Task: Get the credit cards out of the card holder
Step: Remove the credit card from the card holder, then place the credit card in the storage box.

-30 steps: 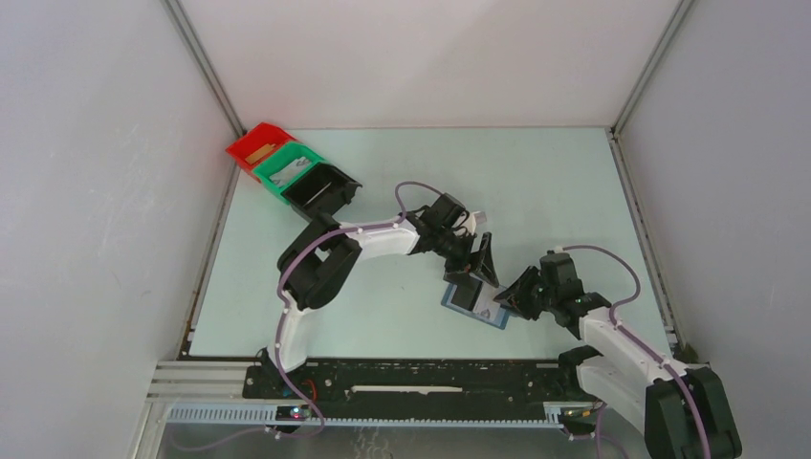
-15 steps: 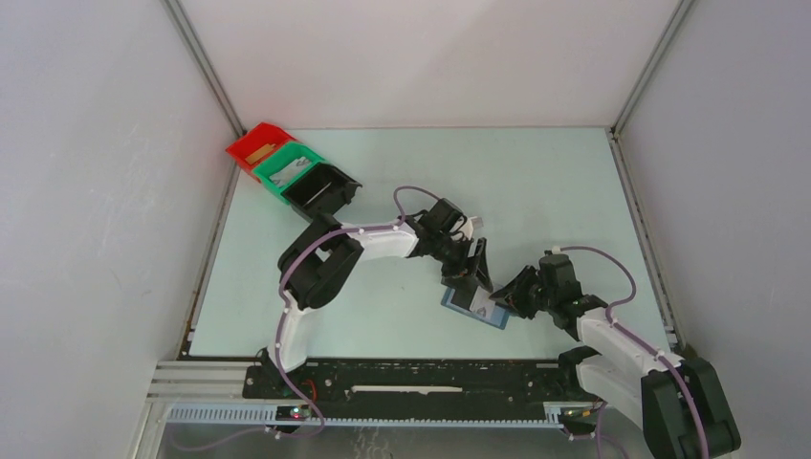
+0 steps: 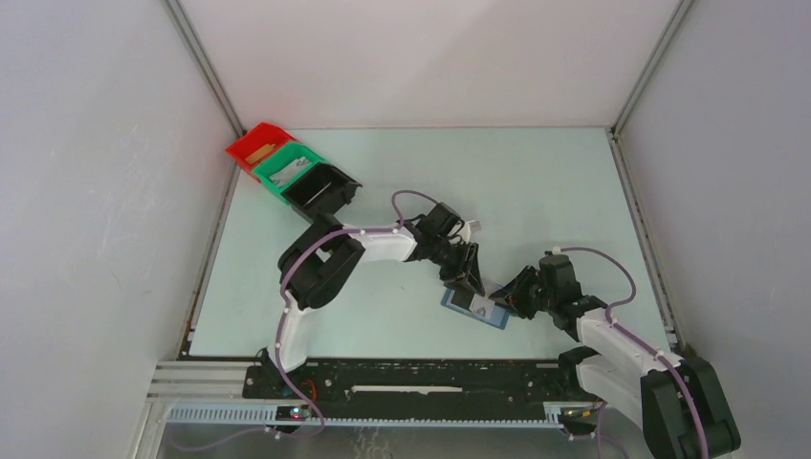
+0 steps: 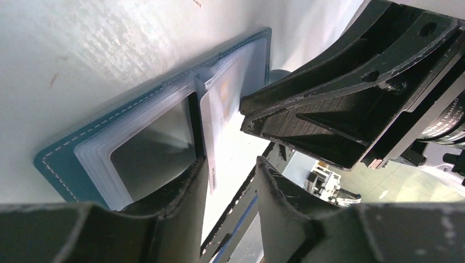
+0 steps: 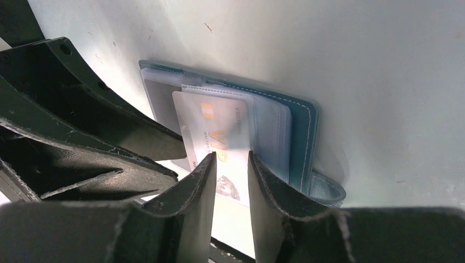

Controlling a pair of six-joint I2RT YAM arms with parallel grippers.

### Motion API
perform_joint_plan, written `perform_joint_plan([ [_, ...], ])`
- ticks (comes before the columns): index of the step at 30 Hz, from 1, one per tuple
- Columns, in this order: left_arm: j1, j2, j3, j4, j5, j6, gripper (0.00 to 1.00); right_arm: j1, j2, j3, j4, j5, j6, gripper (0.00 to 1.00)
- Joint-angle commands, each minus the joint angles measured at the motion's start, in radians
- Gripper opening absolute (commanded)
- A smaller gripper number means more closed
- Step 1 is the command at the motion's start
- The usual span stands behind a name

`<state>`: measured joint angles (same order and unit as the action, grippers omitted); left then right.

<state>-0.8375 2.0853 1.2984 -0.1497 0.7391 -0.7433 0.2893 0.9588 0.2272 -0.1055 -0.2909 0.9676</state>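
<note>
A: Where's the card holder (image 3: 473,310)?
B: Spread flat on the table, long axis roughly left-right, both grippers on it.
A: Hands?
B: Left gripper (image 4: 230,164): fingers narrowed, pale card (image 5: 219,129) edge runs into the gap, can't tell if pinched. Right gripper (image 5: 231,156): slightly parted over that card, which juts toward it.
</note>
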Motion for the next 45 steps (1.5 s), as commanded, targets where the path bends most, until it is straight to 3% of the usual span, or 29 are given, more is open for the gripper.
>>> perform_joint_plan([
  [1,0.002,0.001,-0.014,0.048,0.019,-0.011,0.41,0.001,0.014,-0.025,-0.025,0.026,-0.004,0.37],
  [10,0.0,0.029,-0.005,0.048,0.016,-0.014,0.29,-0.002,0.016,-0.023,-0.026,0.027,-0.006,0.37],
  [14,0.001,0.037,-0.004,0.05,0.013,-0.014,0.17,-0.005,0.021,-0.025,-0.025,0.027,-0.007,0.37],
  [17,0.002,0.043,0.01,0.049,0.016,-0.014,0.01,-0.012,0.032,-0.024,-0.026,0.027,-0.011,0.36],
  [30,0.111,-0.06,-0.029,-0.067,-0.01,0.1,0.0,-0.053,0.029,-0.041,-0.052,0.032,-0.021,0.34],
  [45,0.164,-0.197,0.0,-0.228,-0.021,0.221,0.0,-0.086,-0.022,-0.025,-0.106,0.027,-0.054,0.34],
])
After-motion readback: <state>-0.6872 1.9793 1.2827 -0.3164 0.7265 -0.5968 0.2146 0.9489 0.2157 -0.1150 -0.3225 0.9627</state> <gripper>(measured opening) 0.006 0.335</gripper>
